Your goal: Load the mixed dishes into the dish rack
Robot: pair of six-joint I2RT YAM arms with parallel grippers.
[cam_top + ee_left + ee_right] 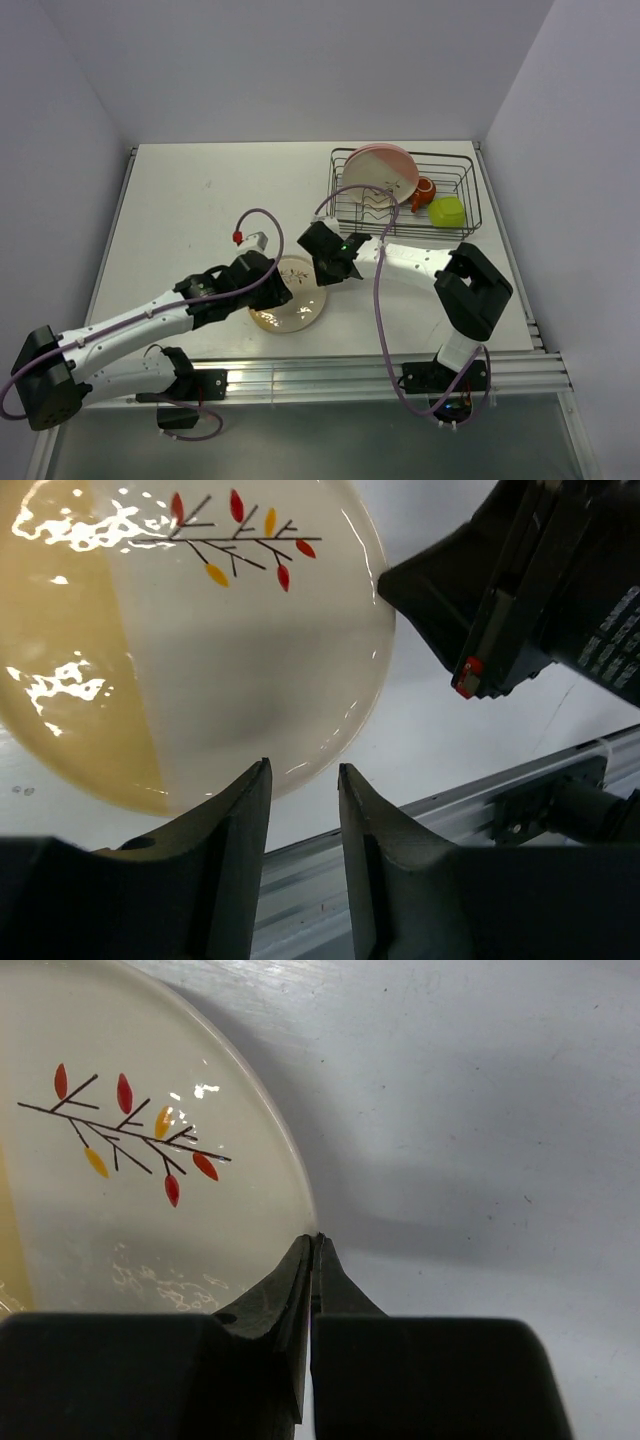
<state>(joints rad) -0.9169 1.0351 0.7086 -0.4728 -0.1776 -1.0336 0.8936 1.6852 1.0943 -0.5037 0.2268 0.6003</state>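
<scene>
The yellow-and-cream plate with leaf sprigs (pixel 292 300) lies flat on the table, in front of the dish rack (pixel 462 190). My left gripper (pixel 272 283) is over its left side. In the left wrist view that gripper (pixel 303 772) stands open, and the plate (pixel 200 630) has its rim just past the fingertips, with nothing between them. My right gripper (pixel 316 1242) is shut, its tips against the plate's rim (pixel 296 1185) on the right side. The rack holds a pink-and-cream plate (pixel 386 172) on edge, the orange-red cup (pixel 424 192) and the lime-green bowl (pixel 447 212).
The wire rack stands at the back right of the white table (pixel 200 200). An aluminium rail (pixel 380 372) runs along the near edge, just in front of the plate. Grey walls close in the table at the back and both sides.
</scene>
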